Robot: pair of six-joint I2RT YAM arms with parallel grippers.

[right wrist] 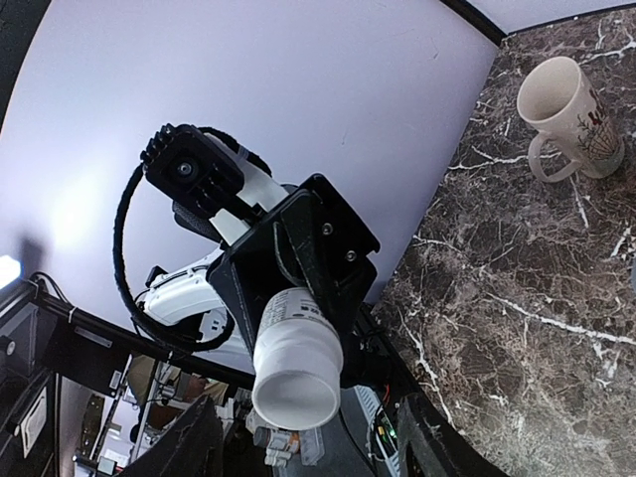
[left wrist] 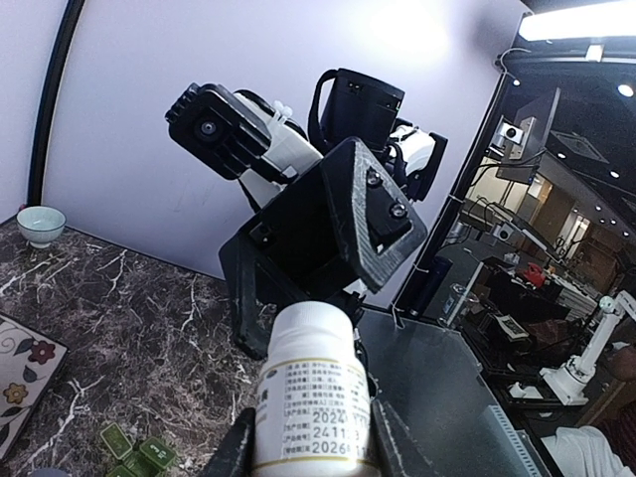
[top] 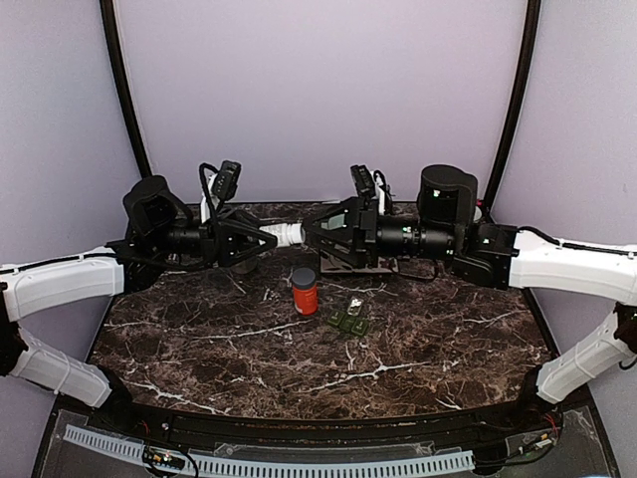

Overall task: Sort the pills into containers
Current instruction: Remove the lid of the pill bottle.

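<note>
A white pill bottle (left wrist: 314, 393) with a printed label lies level above the table, and my left gripper (left wrist: 313, 437) is shut on its body. Its white cap (right wrist: 296, 373) points at my right gripper (right wrist: 310, 442), which is open, its fingers (right wrist: 189, 447) spread to either side of the cap without touching it. From above, the two grippers meet nose to nose at the bottle (top: 287, 235). The dark green containers (top: 348, 321) sit on the marble below, right of centre, and show again as the containers (left wrist: 134, 455) at the lower left. No loose pills show.
A red jar with a black lid (top: 305, 292) stands just left of the containers. A beige mug (right wrist: 568, 117) stands on the marble by the back wall. A pale green bowl (left wrist: 41, 224) and a flowered mat (left wrist: 20, 373) lie further off.
</note>
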